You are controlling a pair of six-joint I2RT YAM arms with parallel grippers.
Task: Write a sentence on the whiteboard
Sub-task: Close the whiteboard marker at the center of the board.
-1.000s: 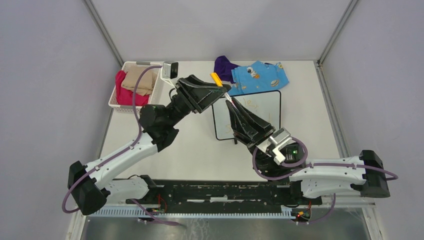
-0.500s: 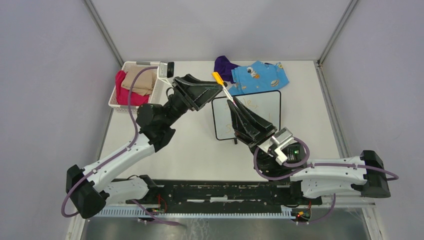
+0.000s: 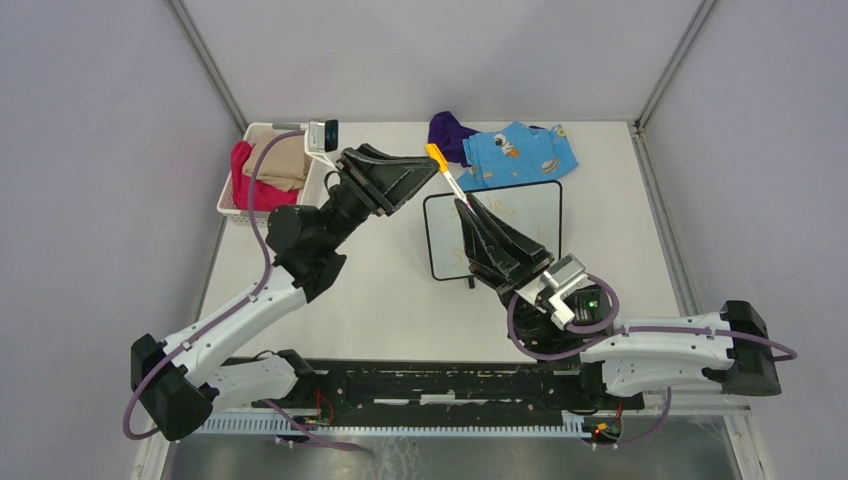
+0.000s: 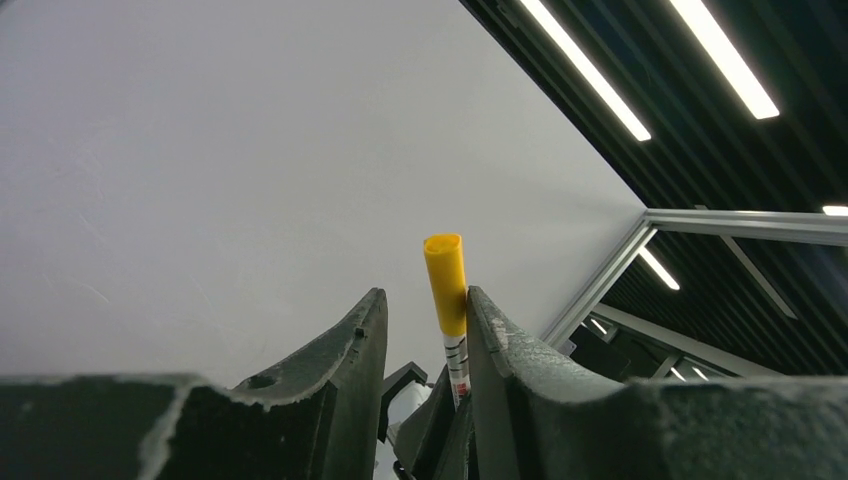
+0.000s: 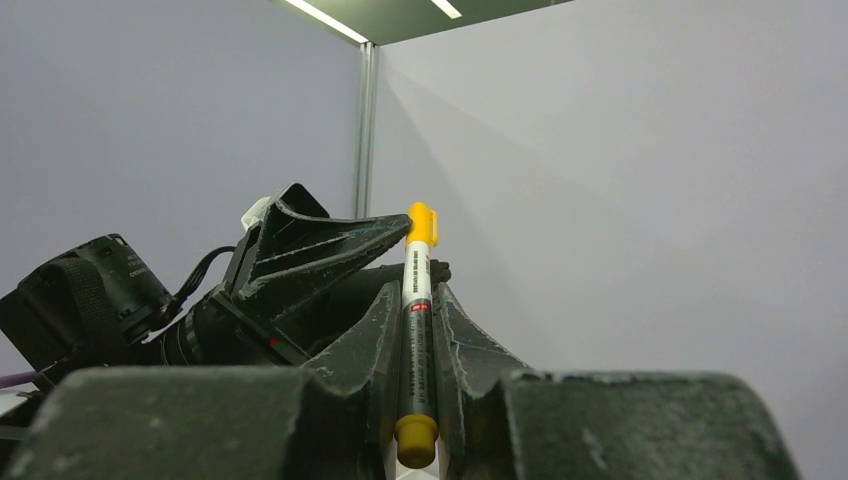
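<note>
Right gripper [image 5: 412, 296] clamped on marker [image 5: 416, 335], yellow cap [image 4: 445, 283] jutting beyond its tips, left gripper [image 4: 426, 300] jaws parted just beside that cap, whiteboard [image 3: 535, 222] beneath right jaws

Whiteboard [image 3: 535, 222] at centre of table [image 3: 390, 300], cloth [image 3: 520, 155] just behind it, basket [image 3: 262, 127] far left, marker [image 3: 443, 170] raised over board's left edge.

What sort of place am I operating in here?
Probably a lab robot cell: grey wall panels on aluminium posts, a white table, and ceiling strip lights.
</note>
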